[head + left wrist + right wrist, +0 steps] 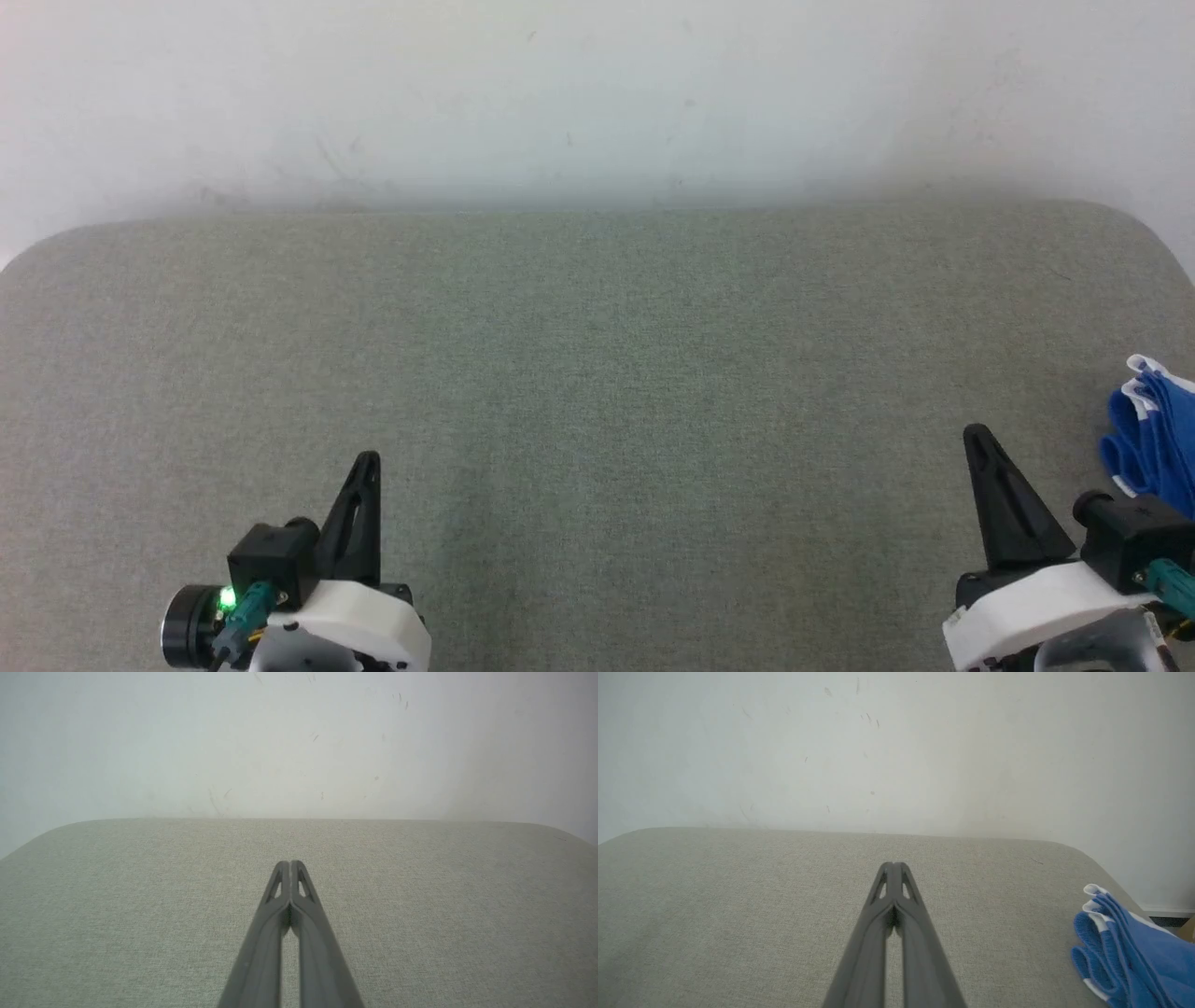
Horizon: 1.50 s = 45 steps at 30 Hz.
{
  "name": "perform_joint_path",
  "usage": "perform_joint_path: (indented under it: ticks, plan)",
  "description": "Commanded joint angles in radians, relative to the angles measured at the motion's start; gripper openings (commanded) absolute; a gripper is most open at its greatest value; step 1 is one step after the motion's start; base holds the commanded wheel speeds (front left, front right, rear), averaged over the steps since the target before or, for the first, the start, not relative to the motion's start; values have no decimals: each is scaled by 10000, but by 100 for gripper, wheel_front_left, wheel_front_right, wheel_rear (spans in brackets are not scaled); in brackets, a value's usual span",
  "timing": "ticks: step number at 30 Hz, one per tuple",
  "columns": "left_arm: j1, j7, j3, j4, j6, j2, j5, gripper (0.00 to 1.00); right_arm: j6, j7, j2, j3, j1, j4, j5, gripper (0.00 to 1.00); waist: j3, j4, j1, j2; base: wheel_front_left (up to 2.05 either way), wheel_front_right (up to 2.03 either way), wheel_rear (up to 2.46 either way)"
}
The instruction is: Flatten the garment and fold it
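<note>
Blue garment (1158, 439) lies at grey surface's (597, 373) right edge.

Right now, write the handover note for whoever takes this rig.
Left claw: shut, empty, over the grey fabric tabletop.
Right claw: shut, empty, apart from the shorts.
Blue shorts: at the tabletop's right edge, to the right of the right claw, gathered in layers with white trim showing, partly cut off by the frame.
Done: cannot tell whether that is a finished fold; neither claw holds it.
Left: check the shorts; if only bunched, bring them to the middle, flatten, fold.
</note>
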Motion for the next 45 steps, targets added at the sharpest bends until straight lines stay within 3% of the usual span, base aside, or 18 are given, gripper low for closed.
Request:
perform_joint_path:
  ticks: [1, 45]
  plan:
    - [-54, 53, 69, -77, -54, -35, 135, 0, -3, 24, 15, 22, -199, 71, -97, 0, -6, -3, 0, -1, 0, 0, 0]
    - [-138, 823, 476, -514, -119, -435, 941, 0, -6, 56, 31, 217, -693, 714, -649, 0, -163, -93, 0, -1, 0, 0, 0]
